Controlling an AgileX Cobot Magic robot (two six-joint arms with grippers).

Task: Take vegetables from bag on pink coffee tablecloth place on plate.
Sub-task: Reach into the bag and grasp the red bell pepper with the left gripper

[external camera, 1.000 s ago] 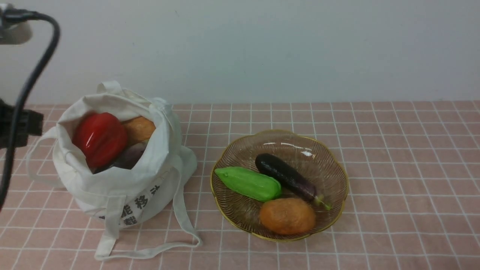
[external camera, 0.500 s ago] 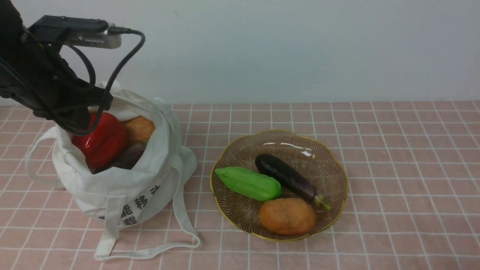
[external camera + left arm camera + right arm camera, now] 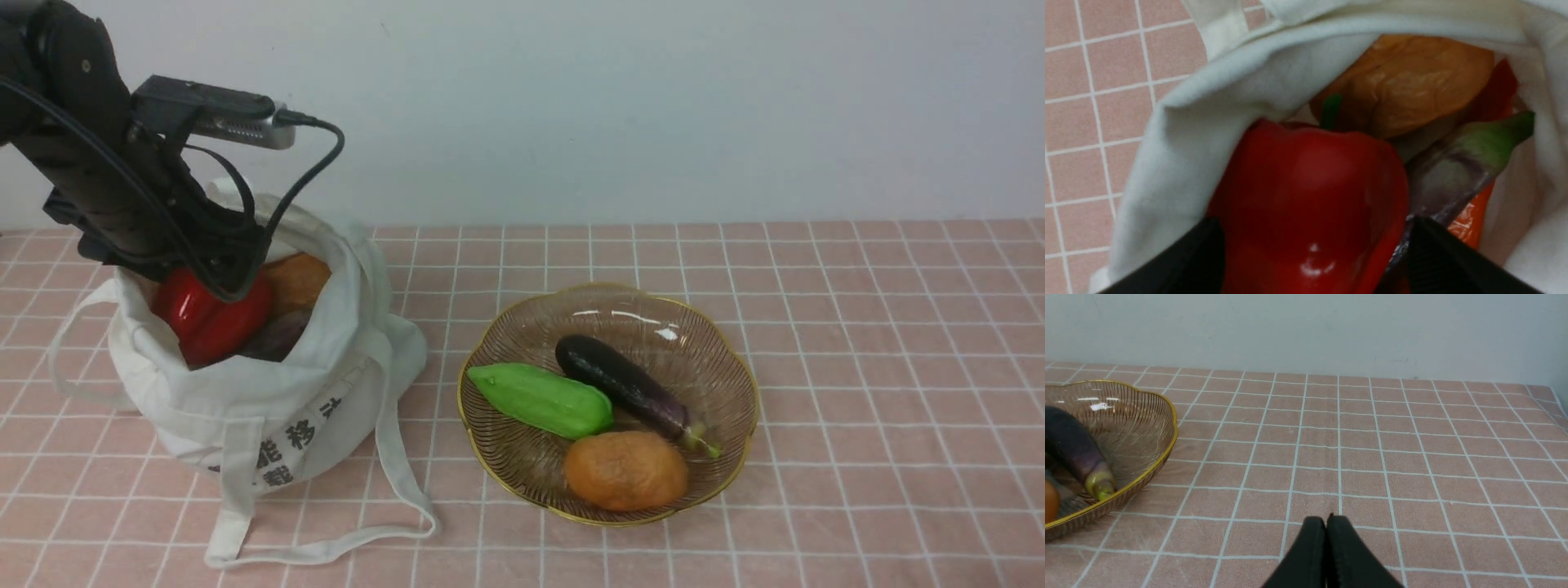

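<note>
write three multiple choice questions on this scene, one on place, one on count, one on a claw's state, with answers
1. Where is the red bell pepper?
a) on the plate
b) in the white tote bag
c) on the bare tablecloth

2. How many vegetables are on the plate?
a) two
b) three
c) five

3. How does the right claw stand?
a) shut, empty
b) wide open
c) shut on a potato

1 b: the red bell pepper sits inside the white tote bag.
2 b: the plate holds a green gourd, an eggplant and a potato.
3 a: the right claw's tips meet with nothing between.
</note>
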